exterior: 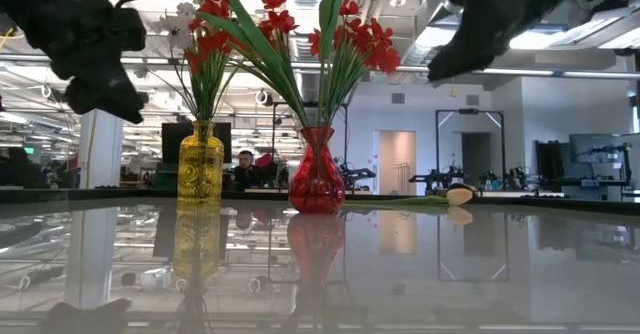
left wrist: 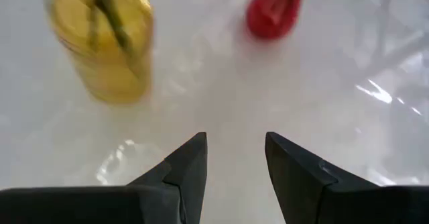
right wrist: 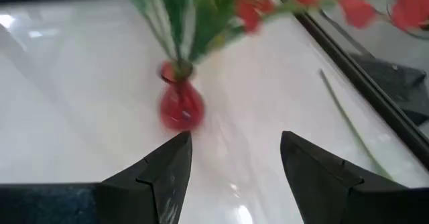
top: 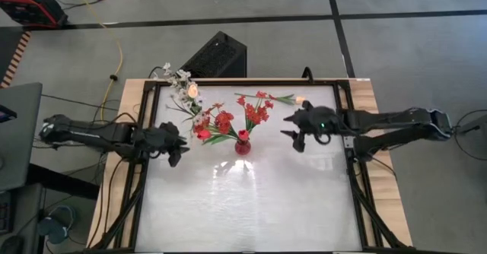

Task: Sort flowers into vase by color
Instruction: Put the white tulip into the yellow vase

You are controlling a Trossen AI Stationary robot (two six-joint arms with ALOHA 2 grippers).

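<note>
A red vase (top: 242,145) stands mid-table and holds bushy red flowers (top: 257,109). To its left, a yellow vase (exterior: 200,164) holds red clusters, a red tulip (top: 204,133) and a white spray (top: 179,79) with a peach bud (top: 192,91). One peach tulip (top: 300,100) lies flat on the table near the far edge, its stem (right wrist: 348,123) pointing left. My left gripper (top: 176,152) hangs open in the air just left of the yellow vase. My right gripper (top: 294,134) hangs open right of the red vase, near the lying tulip. Both hold nothing.
The glossy white tabletop (top: 243,201) stretches bare toward the near edge. A dark frame rail (top: 351,155) runs along the table's sides. A black box (top: 217,55) sits beyond the far edge. People and equipment show in the room behind.
</note>
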